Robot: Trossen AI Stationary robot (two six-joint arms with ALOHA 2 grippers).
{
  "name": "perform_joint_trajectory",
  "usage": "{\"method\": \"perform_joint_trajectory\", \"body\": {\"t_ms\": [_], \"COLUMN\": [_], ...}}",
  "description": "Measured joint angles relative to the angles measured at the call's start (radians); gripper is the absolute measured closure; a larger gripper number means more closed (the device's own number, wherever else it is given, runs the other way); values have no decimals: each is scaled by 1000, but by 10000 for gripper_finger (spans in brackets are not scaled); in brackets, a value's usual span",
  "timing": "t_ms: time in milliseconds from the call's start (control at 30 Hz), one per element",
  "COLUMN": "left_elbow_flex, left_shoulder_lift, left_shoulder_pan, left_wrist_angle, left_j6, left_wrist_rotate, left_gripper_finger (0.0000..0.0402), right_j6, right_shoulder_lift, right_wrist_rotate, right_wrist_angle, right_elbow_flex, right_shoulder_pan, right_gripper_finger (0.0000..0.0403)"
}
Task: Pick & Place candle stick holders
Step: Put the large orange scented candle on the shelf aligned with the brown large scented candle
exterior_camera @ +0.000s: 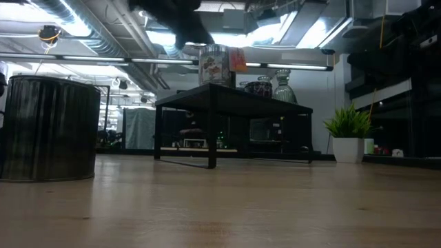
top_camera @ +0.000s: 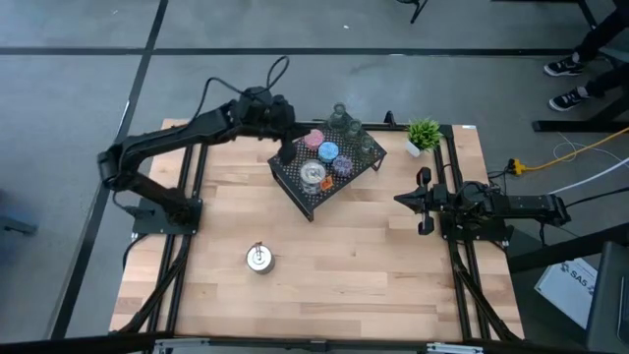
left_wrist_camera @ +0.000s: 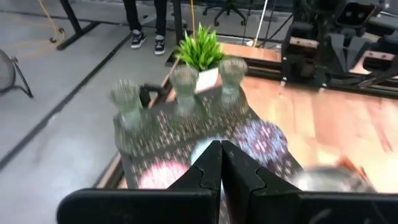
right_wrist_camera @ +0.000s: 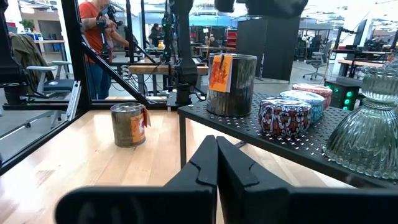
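Note:
The candle stick holders stand mostly on the black wire-mesh rack (top_camera: 366, 157): a pink cup (top_camera: 314, 140), a blue cup (top_camera: 328, 150), a purple cup (top_camera: 343, 164), a shiny silver one (top_camera: 313, 175) and three clear glass ones (top_camera: 354, 128) along its far edge. Another silver holder (top_camera: 258, 258) stands alone on the table near the front. My left gripper (top_camera: 287, 152) hovers shut above the rack's left side, close to the pink cup (left_wrist_camera: 163, 174), touching nothing. My right gripper (top_camera: 408, 200) rests shut at the table's right side, pointing level at the rack (right_wrist_camera: 292, 146).
A small potted plant (top_camera: 424, 134) stands at the far right, just beyond the rack. Bare wood lies between the rack and the lone silver holder (exterior_camera: 48, 127). Black frame rails (top_camera: 187, 246) run along both table sides. A person (right_wrist_camera: 99, 37) stands in the room behind.

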Motion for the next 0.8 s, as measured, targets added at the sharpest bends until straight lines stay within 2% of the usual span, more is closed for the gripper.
{"method": "perform_joint_trajectory", "body": {"t_ms": [233,500,667,800], "left_elbow_flex": [-250,-462,-557,-591], "left_shoulder_lift": [-187,-360,-438,-479], "left_shoulder_pan": [-19,-67,-91,-168], "left_wrist_angle": [36,37,33,36], "left_j6": [-93,-130,-163,-177], "left_wrist_rotate": [-4,17,74,109], "left_gripper_finger": [400,400,400,400], "right_j6": [0,0,0,0], "right_shoulder_lift": [0,0,0,0], "right_wrist_rotate": [0,0,0,0], "right_wrist_angle": [0,0,0,0], "right_elbow_flex": [0,0,0,0], "right_shoulder_pan": [0,0,0,0], "right_gripper_finger": [402,402,402,402]}}
